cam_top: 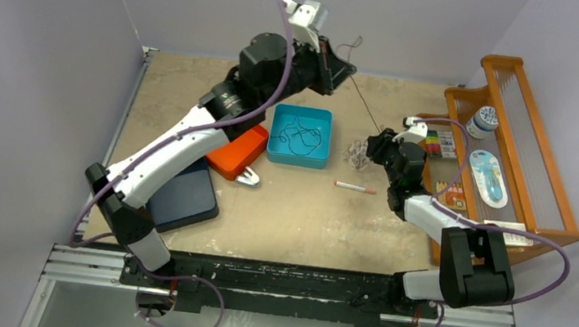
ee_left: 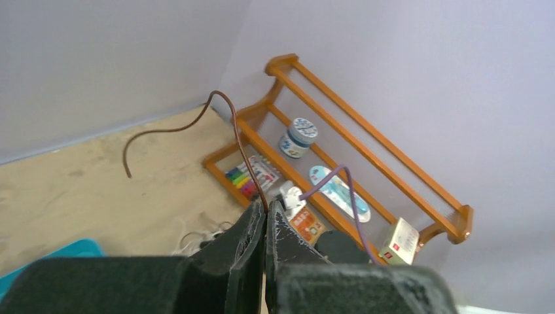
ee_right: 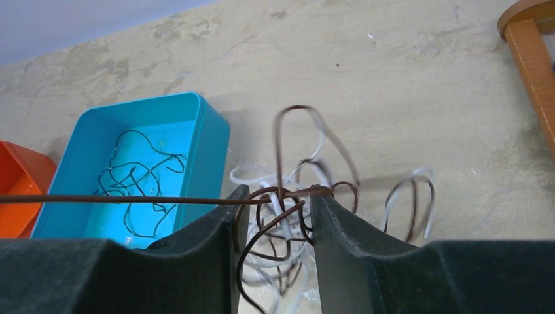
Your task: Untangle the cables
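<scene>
My left gripper (cam_top: 346, 67) is raised high at the back, shut on a dark brown cable (ee_left: 230, 111) whose free end curls above its closed fingertips (ee_left: 267, 204). That cable (cam_top: 363, 102) runs taut down to a brown and whitish bundle (cam_top: 356, 153) on the table. My right gripper (cam_top: 372, 144) is at the bundle. In the right wrist view its jaws (ee_right: 278, 196) stand apart with the tangle (ee_right: 281, 226) between them, and the taut brown strand (ee_right: 131, 199) leaves to the left. A thin black cable (cam_top: 299, 134) lies in the blue tray (cam_top: 297, 161).
An orange box (cam_top: 238, 151) and a dark flat pad (cam_top: 184, 197) lie left of the tray. A white-and-orange pen (cam_top: 356, 187) lies near the bundle. A wooden rack (cam_top: 519, 140) with small items stands along the right edge, close to my right arm.
</scene>
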Available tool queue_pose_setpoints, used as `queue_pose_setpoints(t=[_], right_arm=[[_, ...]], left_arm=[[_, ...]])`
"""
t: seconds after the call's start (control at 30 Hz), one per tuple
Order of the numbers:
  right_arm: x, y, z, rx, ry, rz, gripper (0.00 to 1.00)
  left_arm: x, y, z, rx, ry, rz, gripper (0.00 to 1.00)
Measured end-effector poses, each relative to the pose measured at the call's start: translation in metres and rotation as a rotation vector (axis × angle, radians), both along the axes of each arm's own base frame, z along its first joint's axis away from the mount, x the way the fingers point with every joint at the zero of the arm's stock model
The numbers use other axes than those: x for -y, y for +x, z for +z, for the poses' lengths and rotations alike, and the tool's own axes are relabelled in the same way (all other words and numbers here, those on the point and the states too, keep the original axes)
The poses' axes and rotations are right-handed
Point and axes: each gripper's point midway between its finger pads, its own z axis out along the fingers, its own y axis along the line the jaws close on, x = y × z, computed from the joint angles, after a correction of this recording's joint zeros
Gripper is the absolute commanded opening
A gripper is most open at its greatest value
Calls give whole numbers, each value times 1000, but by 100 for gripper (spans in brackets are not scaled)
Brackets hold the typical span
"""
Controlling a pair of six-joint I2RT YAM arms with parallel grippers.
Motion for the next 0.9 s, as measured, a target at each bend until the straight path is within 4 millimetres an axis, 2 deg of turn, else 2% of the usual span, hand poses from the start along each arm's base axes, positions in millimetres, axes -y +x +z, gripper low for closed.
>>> queue_pose_setpoints(t=[0.07,0.13,0.23,0.37,0.57,0.67,0.83,0.9], right_arm=[[0,2,-1,-1,12,-4,44],[0,4,2,6,24,-8,45],[4,6,0,1,34,-23,45],[9,8,-9,-23,41,-39,45],[11,11,-12,-33,53,-49,50],[14,11,-18,-52,56,-62,53],[20,8,-43,-125,54,-83,57],[20,7,-47,-139,57,-86,58]], left_arm=[[-19,1,6,5,12,38,0],[-34,6,3,-5,34,74,0],[-50,14,-11,-29,77,114,0],[-64,12,-30,-59,138,132,0],[-75,2,-27,-39,177,131,0],[-80,-1,-13,-13,177,135,0],[-91,-8,35,80,131,153,0],[-97,-13,54,115,110,162,0]])
